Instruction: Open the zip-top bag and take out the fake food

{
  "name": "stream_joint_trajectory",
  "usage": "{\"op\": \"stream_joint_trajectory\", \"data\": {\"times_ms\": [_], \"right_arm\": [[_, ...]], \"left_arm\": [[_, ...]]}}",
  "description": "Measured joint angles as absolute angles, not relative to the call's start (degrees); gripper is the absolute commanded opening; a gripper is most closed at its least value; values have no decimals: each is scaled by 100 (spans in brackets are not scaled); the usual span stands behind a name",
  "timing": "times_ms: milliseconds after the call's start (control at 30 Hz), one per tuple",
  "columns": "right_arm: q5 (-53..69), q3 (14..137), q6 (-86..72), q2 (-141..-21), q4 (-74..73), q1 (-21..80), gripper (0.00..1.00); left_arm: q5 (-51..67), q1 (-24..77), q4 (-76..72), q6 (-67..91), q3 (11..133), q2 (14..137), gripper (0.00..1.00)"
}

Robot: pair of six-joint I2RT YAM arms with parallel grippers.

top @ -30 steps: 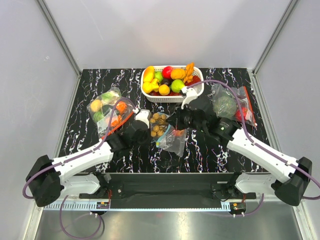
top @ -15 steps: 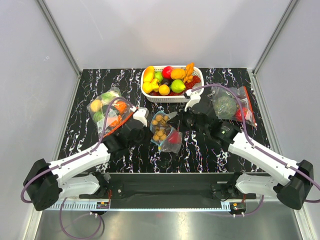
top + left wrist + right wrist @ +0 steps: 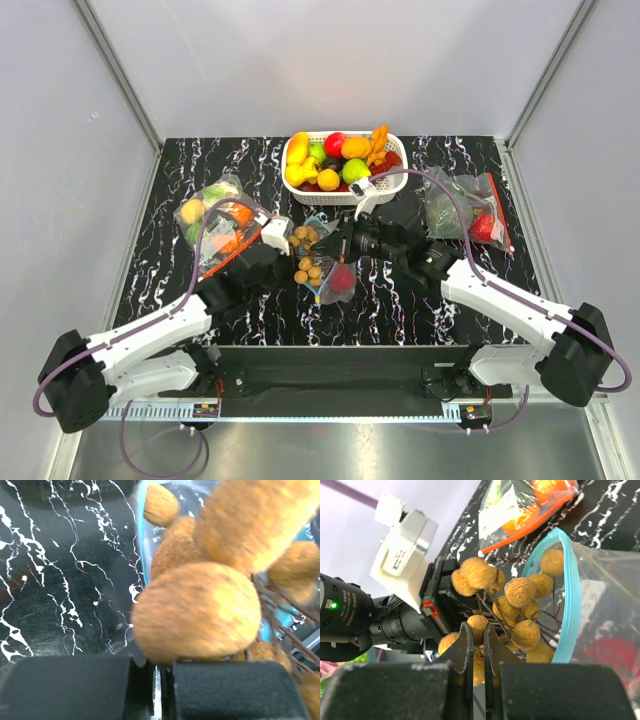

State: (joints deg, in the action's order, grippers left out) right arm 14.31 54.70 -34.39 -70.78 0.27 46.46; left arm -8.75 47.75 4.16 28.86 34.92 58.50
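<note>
A lab test booth — bare white walls (image 3: 330,60), metal corner posts (image 3: 120,75), one black (white-veined) tabletop (image 3: 230,160).

1 table (image 3: 390,310) carries 3 clear bags: 1 teal-strip bag (image 3: 605,605) in the middle and 2 with orange-red strips, the left bag (image 3: 212,222) and the right bag (image 3: 455,212). At the teal-strip bag are 1 red fruit (image 3: 342,276) and 1 bunch of tan balls (image 3: 520,592); at least 10 balls show in the right wrist view. There is 1 white basket (image 3: 310,197) of fruit, piled too tightly to count. 2 arms reach in, the left arm (image 3: 150,325) and the right arm (image 3: 510,300), with 1 gripper each: left gripper (image 3: 160,672), right gripper (image 3: 476,630).
</note>
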Motion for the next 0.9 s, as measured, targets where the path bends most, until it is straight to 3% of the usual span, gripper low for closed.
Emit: {"op": "stream_joint_trajectory", "data": {"times_ms": [500, 900], "right_arm": [[1745, 5212, -3839, -6510, 860, 4405, 0], [1752, 4469, -4737, -6034, 2429, 4158, 0]], "left_arm": [[-878, 4412, 329, 2873, 3103, 5636, 0], [-786, 4390, 327, 2873, 3100, 5817, 0]]}}
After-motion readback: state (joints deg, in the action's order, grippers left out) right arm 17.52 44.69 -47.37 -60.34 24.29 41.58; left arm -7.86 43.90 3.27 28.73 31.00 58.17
